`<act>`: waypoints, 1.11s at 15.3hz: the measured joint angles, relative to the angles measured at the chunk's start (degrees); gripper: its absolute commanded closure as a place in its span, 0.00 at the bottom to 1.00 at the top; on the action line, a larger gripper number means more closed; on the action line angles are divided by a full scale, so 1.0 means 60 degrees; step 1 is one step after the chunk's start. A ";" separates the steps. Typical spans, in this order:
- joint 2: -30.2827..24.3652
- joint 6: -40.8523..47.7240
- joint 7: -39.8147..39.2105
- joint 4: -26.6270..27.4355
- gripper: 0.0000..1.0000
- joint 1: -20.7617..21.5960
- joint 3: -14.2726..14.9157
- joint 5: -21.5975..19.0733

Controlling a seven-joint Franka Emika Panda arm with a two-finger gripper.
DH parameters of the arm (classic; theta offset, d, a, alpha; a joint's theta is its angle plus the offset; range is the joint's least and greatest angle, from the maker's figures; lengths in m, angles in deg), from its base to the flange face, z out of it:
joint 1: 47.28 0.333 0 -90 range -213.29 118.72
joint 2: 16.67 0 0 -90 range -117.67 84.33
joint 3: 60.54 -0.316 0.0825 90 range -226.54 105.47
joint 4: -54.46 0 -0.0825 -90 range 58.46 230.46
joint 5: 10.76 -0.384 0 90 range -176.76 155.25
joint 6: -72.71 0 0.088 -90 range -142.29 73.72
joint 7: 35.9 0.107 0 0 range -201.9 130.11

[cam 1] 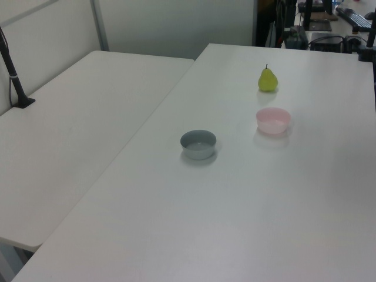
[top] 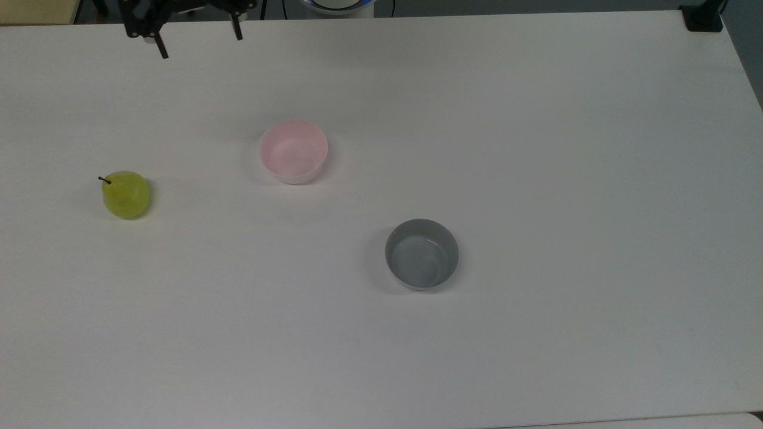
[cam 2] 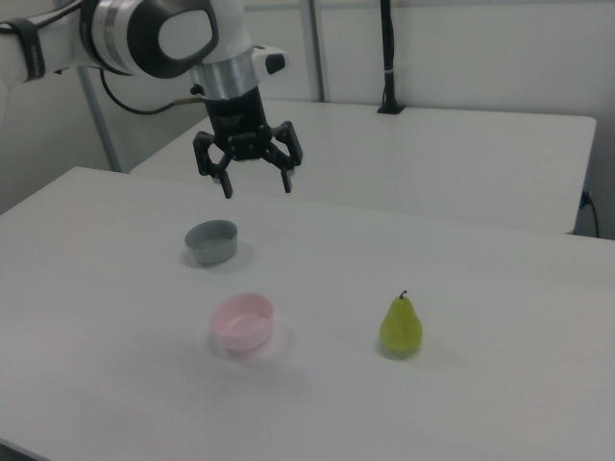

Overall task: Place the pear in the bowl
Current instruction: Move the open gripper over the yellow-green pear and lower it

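The yellow-green pear [top: 126,194] [cam 1: 268,79] [cam 2: 401,326] stands upright on the white table [top: 536,149], stem up, at the top view's left. The pale pink bowl [top: 293,151] [cam 1: 273,120] [cam 2: 243,322] sits empty to the pear's right in the top view. My gripper [top: 198,42] [cam 2: 258,185] hangs open and empty high above the table, at the top view's upper left edge, well apart from both the pear and the bowl.
An empty grey bowl [top: 422,254] [cam 1: 198,144] [cam 2: 211,241] stands toward the table's middle. A second white table [cam 1: 76,129] adjoins on the left view's left, with a black post [cam 1: 13,70] on it. A black clamp [top: 703,16] sits at the top view's upper right corner.
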 measured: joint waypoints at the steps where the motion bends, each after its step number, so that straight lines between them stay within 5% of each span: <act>1: 0.0075 -0.0129 -0.0044 0.0001 0.00 -0.0083 0.0000 0.0066; 12: 0.1334 -0.2014 -0.0185 0.0019 0.05 -0.0963 0.0030 0.0129; 17: 0.1861 -0.2584 -0.0184 0.0028 0.00 -0.1458 0.0045 0.0128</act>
